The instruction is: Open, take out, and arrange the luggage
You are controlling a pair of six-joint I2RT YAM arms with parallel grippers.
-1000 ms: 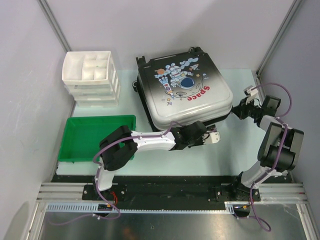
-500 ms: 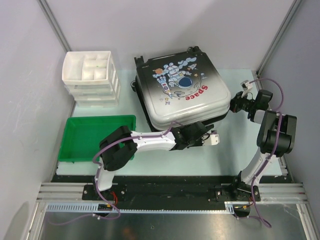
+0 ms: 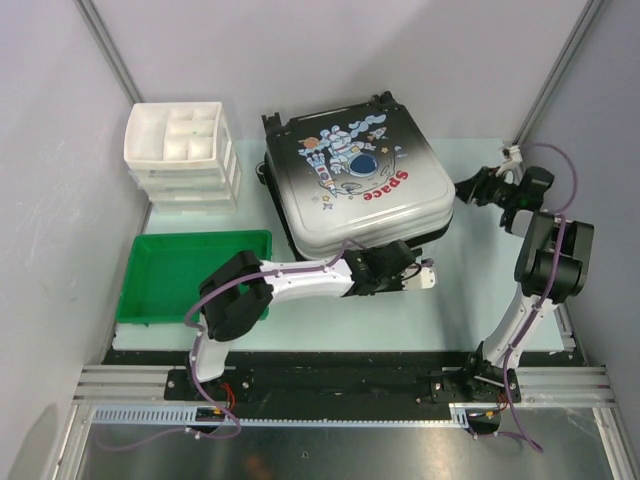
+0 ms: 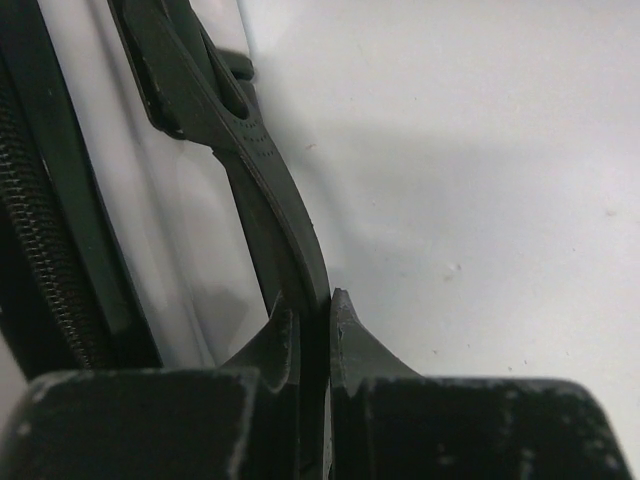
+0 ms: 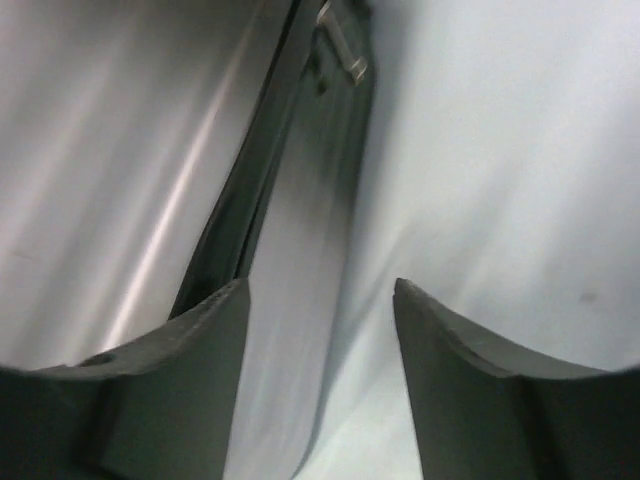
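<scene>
— Your right claw (image 5: 320, 290) has just let go. A second ago it was shut; now its jaws stand apart with nothing between them, and it has shifted further out from its base along the side of the luggage (image 3: 355, 175). The case has slid and turned a little away from that claw.

— Your left claw (image 4: 308, 310) hasn't changed its grip. It stays pinched shut on the zipper pull (image 4: 265, 190), at the case's near edge.

— My read for you is that the right side was steadying or nudging the shell and that job is over. The unzipping now rests with the left claw. The lid looks closed, so nothing can come out yet.

— Mind what each camera gives you. The left wrist view shows the pull clamped between the fingertips, with the zipper teeth (image 4: 45, 250) off to their left. From above, the claw itself hides all of that.

— The right wrist view shows the dark seam (image 5: 255, 170) straight ahead of the open jaws, with shell to the left and bare worktop (image 5: 500, 150) to the right. You can't tell from it whether a finger touches the shell.

— Only the top view shows you the whole case lying flat, astronaut side up, beyond the left claw and just beside the right one.
</scene>
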